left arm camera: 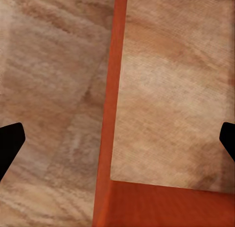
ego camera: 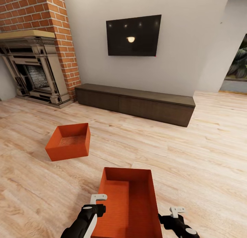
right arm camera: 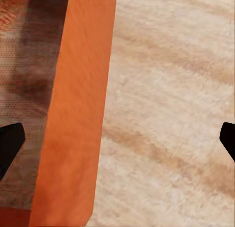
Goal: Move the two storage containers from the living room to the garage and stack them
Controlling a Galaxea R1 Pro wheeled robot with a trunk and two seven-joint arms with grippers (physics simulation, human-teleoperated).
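Two orange-red storage containers stand on the light wood floor of the living room. The near container (ego camera: 127, 200) lies just in front of me, its open top up. My left gripper (ego camera: 97, 205) is at its left long wall and my right gripper (ego camera: 173, 217) at its right long wall. In the left wrist view the left gripper (left arm camera: 117, 141) is open, its dark fingertips (left arm camera: 10, 144) spread wide on either side of the orange wall (left arm camera: 110, 90). The right gripper (right arm camera: 117, 141) is open too, straddling the other wall (right arm camera: 78, 114). The second container (ego camera: 68, 142) sits farther off to the left, untouched.
A long dark low cabinet (ego camera: 137, 102) runs along the back wall under a black TV (ego camera: 133, 35). A brick chimney with a grey fireplace (ego camera: 32, 70) stands at the far left. A doorway (ego camera: 236, 66) opens at the far right.
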